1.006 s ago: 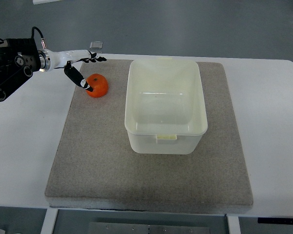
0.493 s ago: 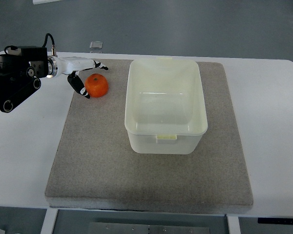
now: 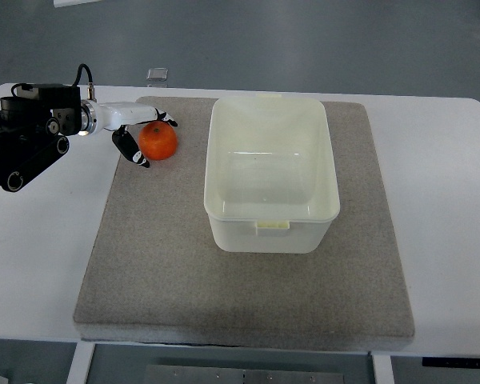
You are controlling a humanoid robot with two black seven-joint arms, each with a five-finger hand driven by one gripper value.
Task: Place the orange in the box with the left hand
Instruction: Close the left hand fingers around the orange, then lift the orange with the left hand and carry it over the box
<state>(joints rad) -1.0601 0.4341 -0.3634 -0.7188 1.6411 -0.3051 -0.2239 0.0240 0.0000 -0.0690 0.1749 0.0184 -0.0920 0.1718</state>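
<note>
Robot hand (image 3: pixel 136 132) closer, fingers now cupping orange (image 3: pixel 158 142)

Left robot hand (image 3: pixel 138 137) sits at the orange (image 3: pixel 158 141). Just right of it, the box (image 3: pixel 272 173) wall stands as the only obstacle. Bare mat (image 3: pixel 156 256) lies open nearer the robot; box top is uncovered.
</note>
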